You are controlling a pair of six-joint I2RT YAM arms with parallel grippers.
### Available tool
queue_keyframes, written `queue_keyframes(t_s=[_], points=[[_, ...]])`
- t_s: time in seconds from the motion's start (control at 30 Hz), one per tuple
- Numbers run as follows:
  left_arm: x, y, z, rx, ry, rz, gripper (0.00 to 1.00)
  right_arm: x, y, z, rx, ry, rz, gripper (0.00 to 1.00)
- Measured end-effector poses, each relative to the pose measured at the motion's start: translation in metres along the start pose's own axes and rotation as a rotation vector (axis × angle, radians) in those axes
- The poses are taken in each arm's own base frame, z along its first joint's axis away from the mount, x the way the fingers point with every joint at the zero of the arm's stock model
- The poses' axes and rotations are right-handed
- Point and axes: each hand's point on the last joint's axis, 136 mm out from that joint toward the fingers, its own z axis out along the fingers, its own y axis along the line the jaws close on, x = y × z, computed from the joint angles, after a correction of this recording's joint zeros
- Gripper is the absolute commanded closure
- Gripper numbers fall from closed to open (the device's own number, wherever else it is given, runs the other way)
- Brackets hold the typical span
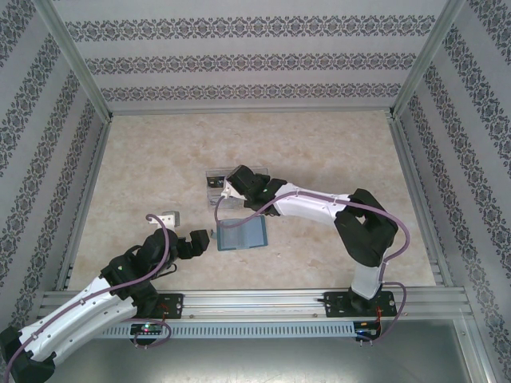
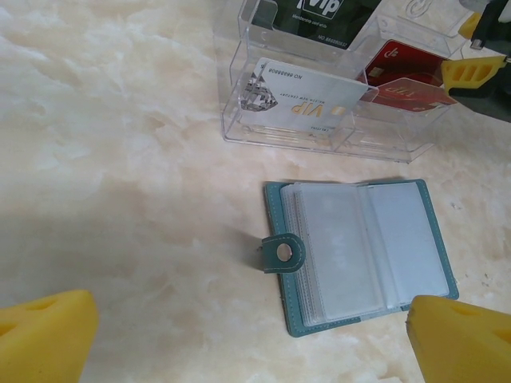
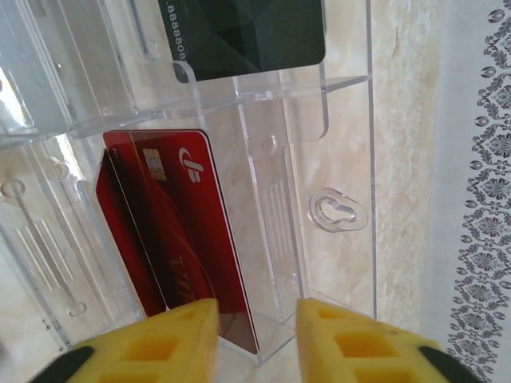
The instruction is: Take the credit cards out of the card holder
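The teal card holder lies open on the table, its clear sleeves facing up and its snap tab on the left edge. My left gripper hovers just left of it, open, with nothing between its yellow fingertips. Behind the holder stands a clear plastic tray holding a silver card, red cards and a dark card. My right gripper is over the tray's red-card compartment. Its jaws stand apart and the red card's lower corner lies between them, unpinched.
Patterned walls and aluminium rails enclose the marble table on three sides. The right arm stretches across above the holder's far side. A small grey camera mount sits on the left arm. The tray wall is close to the right fingers.
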Motion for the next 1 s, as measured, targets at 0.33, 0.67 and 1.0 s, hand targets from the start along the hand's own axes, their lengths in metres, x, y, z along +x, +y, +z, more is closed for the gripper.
queue_keyframes(t_s=[0.33, 0.67, 1.0], points=[[-0.001, 0.0, 0.0, 0.001, -0.005, 0.0, 0.0, -0.005, -0.002, -0.013, -0.007, -0.044, 0.025, 0.43], [-0.001, 0.0, -0.002, 0.005, -0.009, 0.0, 0.0, -0.004, 0.012, -0.009, -0.034, -0.035, 0.002, 0.39], [0.001, 0.003, -0.002, -0.006, -0.003, 0.004, 0.0, 0.012, 0.004, 0.012, 0.007, 0.042, 0.048, 0.42]])
